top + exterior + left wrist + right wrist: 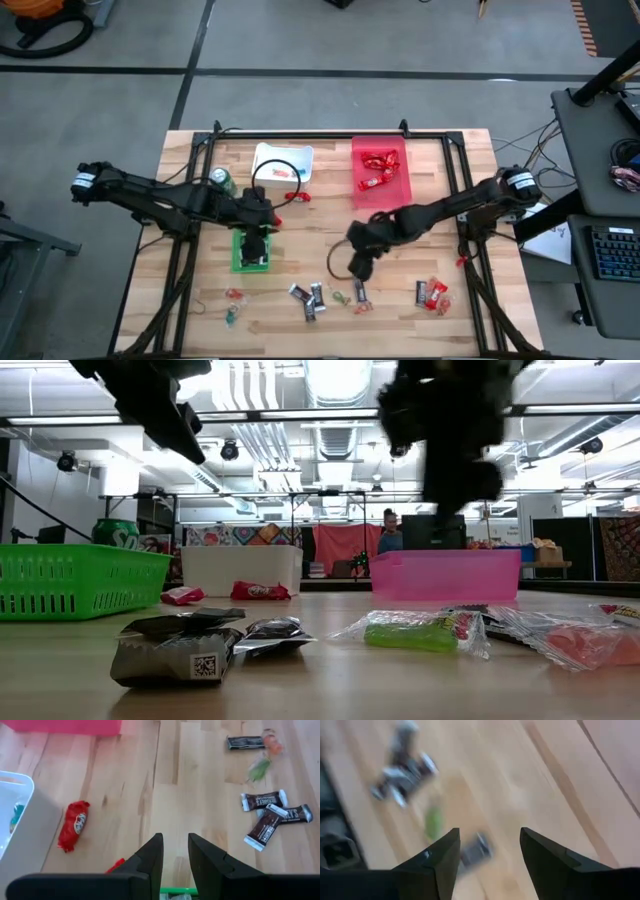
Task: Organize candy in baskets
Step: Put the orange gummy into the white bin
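Observation:
My left gripper (258, 238) hovers open over the green basket (250, 254), whose rim (177, 892) shows just below its fingertips (175, 854); nothing is between them. My right gripper (357, 264) hangs open above the table with a dark-wrapped candy (477, 851) below its gap (489, 851), apart from it. More candy lies along the near edge: dark bars (310, 298), red pieces (432, 293) and small clear and green ones (232, 305). The white basket (283, 163) and the red basket (380, 165), with red bars in it, stand at the far side.
A green drink can (222, 181) stands left of the white basket. Two red candies (297, 197) (74, 824) lie on the wood beside the white basket. A black frame (330, 133) runs round the table's edges. Bare wood lies between the baskets and the near candy row.

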